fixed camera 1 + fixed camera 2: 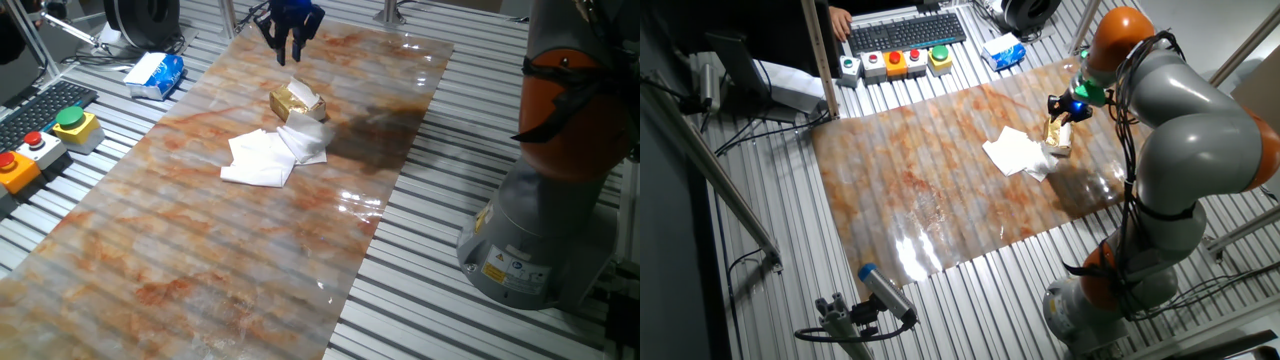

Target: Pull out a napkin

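gripper (291, 42) hovers near the far edge of the table (200, 250) above the box (297, 102), fingers slightly apart and empty, napkin (265, 155) lying mid-table touching the box

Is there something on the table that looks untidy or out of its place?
Yes. Several white napkins lie loose and overlapping on the table, spilled beside the tan box, one still trailing from it. The gripper hovers above the box.
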`<state>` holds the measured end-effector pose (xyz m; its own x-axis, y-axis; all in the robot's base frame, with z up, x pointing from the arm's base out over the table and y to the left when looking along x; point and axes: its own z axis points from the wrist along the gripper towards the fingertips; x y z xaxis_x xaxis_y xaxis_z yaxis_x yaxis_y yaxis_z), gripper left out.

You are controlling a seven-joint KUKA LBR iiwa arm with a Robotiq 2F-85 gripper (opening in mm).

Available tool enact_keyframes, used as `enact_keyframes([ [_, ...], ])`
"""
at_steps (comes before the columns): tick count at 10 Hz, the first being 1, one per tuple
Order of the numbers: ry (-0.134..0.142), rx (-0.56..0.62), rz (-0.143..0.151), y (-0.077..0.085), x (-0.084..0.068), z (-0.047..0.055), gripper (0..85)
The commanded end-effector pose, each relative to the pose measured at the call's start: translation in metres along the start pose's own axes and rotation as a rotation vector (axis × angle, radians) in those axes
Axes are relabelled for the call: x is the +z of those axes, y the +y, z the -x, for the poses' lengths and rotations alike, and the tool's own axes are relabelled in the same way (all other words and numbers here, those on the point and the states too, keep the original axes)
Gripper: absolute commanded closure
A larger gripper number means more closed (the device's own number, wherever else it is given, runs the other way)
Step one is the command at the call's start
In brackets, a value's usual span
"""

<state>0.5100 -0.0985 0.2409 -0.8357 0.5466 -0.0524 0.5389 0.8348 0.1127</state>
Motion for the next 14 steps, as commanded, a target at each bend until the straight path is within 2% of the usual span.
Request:
enact_keyframes([
  [1, -0.002, -0.002, -0.003, 0.0, 0.0, 0.001, 51.0],
  [2, -0.001, -0.011, -0.006, -0.001, -0.001, 0.001, 51.0],
  [3, 0.015, -0.035, 0.002, -0.001, -0.003, 0.003, 51.0],
  [4, 0.048, -0.07, 0.028, -0.002, -0.005, 0.005, 85.0],
  [5, 0.074, -0.098, 0.047, -0.002, -0.006, 0.006, 85.0],
  [7, 0.071, -0.148, -0.019, -0.002, -0.008, 0.007, 85.0],
  [10, 0.123, -0.199, -0.049, -0.006, -0.028, 0.018, 85.0],
  [11, 0.126, -0.223, -0.07, -0.006, -0.031, 0.018, 85.0],
  [12, 0.122, -0.248, -0.103, -0.007, -0.034, 0.017, 85.0],
  [13, 0.123, -0.25, -0.112, -0.007, -0.035, 0.016, 85.0],
  [14, 0.112, -0.237, -0.127, -0.008, -0.034, 0.016, 85.0],
])
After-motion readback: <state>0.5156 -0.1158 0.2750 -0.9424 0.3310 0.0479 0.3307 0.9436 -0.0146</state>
